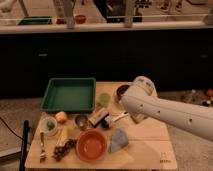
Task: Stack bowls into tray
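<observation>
The green tray lies empty at the far left of the wooden table. The maroon bowl stands at the far middle, partly hidden by my white arm. The orange bowl sits near the front edge, upright and empty. My gripper is at the rounded end of the arm, which comes in from the right. It is close beside the maroon bowl on its right. Nothing shows in its hold.
A pale green cup stands between tray and maroon bowl. A steel cup, an orange fruit, a small box, a silver utensil, a grey cloth and a fork crowd the table's middle and left.
</observation>
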Controlling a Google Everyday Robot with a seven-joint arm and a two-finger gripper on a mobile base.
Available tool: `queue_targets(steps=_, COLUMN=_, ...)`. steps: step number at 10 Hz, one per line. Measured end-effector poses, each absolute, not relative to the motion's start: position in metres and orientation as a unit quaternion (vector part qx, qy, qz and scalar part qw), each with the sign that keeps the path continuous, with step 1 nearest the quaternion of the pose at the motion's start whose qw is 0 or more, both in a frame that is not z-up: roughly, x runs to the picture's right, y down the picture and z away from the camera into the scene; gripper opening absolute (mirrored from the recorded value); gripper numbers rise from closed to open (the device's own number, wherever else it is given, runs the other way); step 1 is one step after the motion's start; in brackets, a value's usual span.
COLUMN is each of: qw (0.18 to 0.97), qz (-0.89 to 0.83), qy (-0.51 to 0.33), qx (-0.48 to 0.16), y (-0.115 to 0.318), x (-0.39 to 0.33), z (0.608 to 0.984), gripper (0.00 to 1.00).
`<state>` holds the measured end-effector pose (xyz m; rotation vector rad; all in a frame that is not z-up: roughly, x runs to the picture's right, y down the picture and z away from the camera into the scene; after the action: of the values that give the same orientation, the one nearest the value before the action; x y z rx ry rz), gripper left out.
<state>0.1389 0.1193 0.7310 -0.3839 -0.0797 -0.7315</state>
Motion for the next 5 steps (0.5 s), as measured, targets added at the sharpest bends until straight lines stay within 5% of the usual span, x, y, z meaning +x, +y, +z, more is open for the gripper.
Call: queue_targets(steps=5, qw=0.895, qz=-0.413, qy=-0.050, qx=-0.163, y=0.067, x=0.167, z=0.778, gripper=0.80)
